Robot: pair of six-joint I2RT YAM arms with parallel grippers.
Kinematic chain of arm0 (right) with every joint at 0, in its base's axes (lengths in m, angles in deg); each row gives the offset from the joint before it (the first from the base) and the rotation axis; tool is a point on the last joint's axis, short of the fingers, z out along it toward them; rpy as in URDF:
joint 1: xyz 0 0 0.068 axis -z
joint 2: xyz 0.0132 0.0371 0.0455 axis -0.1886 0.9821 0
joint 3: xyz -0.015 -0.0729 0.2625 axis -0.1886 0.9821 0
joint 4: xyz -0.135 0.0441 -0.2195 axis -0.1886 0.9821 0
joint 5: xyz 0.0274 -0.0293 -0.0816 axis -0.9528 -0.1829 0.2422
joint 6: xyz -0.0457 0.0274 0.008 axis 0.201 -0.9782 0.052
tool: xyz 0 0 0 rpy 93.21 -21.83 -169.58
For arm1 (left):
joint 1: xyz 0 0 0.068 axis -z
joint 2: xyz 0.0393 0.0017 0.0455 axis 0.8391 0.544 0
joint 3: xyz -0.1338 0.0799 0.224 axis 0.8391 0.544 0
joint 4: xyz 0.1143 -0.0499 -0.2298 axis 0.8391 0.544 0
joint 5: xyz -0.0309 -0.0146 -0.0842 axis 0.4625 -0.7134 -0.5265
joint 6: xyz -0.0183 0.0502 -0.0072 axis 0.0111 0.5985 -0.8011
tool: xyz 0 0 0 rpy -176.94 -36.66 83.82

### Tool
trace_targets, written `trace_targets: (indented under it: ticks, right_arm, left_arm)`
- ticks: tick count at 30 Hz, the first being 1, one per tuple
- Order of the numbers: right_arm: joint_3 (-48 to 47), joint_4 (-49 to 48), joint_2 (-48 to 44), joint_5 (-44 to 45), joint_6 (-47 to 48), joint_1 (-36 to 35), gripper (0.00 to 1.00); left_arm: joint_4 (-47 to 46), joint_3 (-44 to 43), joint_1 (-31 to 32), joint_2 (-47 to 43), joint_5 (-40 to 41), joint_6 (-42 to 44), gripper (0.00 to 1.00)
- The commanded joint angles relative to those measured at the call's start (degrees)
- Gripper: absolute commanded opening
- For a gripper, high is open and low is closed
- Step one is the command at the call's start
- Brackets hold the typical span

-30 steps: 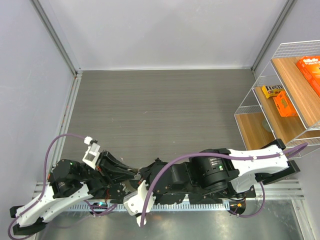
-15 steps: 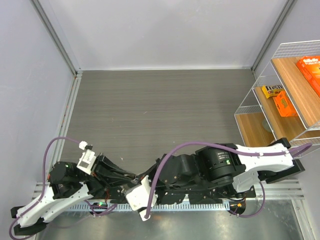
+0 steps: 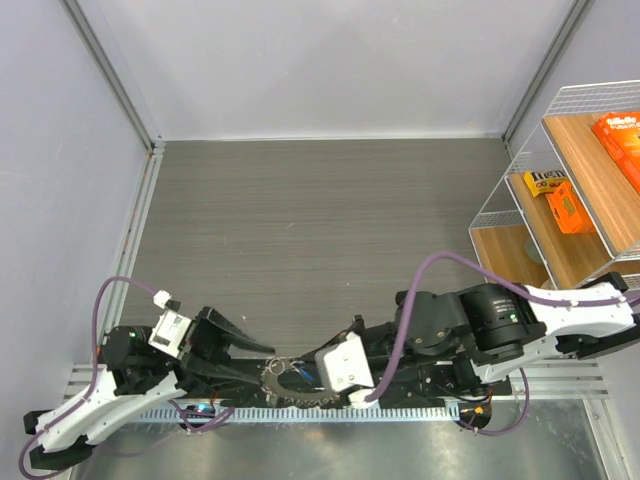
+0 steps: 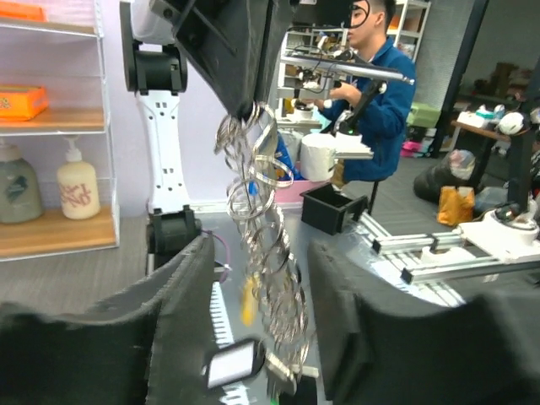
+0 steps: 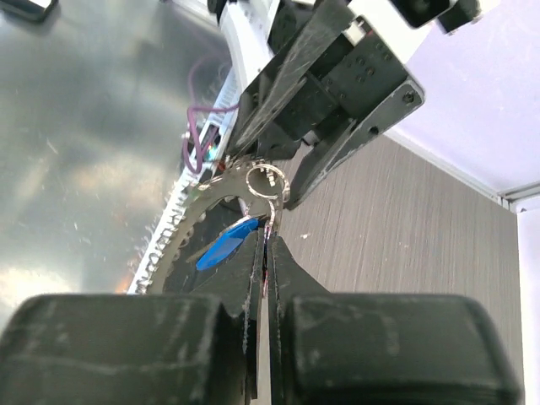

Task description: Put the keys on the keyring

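The keyring (image 3: 290,400), a silvery toothed ring, hangs at the table's near edge between my two arms. My right gripper (image 3: 303,378) is shut on its rim; in the right wrist view the jaws (image 5: 268,240) pinch the metal edge, with a blue-headed key (image 5: 226,243) dangling beside them. My left gripper (image 3: 262,365) stands open just left of the ring. In the left wrist view its fingers (image 4: 173,325) flank the hanging keyring (image 4: 266,245) without touching it. A yellow thing (image 4: 246,304) and a pale, black-framed one show in the background beyond it.
A wire shelf (image 3: 565,205) with orange boxes stands at the right edge. An aluminium rail (image 3: 420,408) runs along the near edge under both arms. Grey walls close the table at the left and the back.
My left gripper has opened and let go of the keyring. The right arm has drawn back to the right, and the ring now shows between the two grippers.
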Motion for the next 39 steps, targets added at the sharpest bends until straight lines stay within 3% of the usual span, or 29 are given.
trace_targets:
  ticks: [1,2,5,12,16,24,39]
  right_arm:
    - [1.90,-10.82,-3.07,-0.46,-4.26,-0.28,0.05]
    - [2.25,-11.17,-3.34,-0.11,-4.52,-0.28,0.06]
    - [4.01,-12.66,-4.22,0.33,-5.66,-0.28,0.06]
    - [4.98,-12.58,-4.04,4.72,-8.57,-0.28,0.06]
    - [6.73,-13.63,-4.48,7.36,-10.50,-0.28,0.05]
    - [8.40,-16.35,-2.73,13.87,-13.05,-0.28,0.06]
    - [10.78,-19.61,-3.78,15.27,-12.70,-0.28,0.06]
  left_arm:
    - [-2.98,-0.68,0.13,1.20,0.08,1.78,0.70]
    - [-2.45,-0.76,0.13,1.03,1.13,2.13,0.78]
    - [-1.48,-1.20,0.13,0.33,4.65,3.18,0.88]
    - [3.87,-5.77,0.13,-0.64,12.29,4.41,0.92]
    - [7.48,-9.20,0.04,-0.73,16.17,4.94,0.93]
    - [10.21,-14.47,0.13,5.15,15.39,0.03,0.91]
    - [6.78,-10.87,0.13,9.73,14.25,-3.93,0.84]
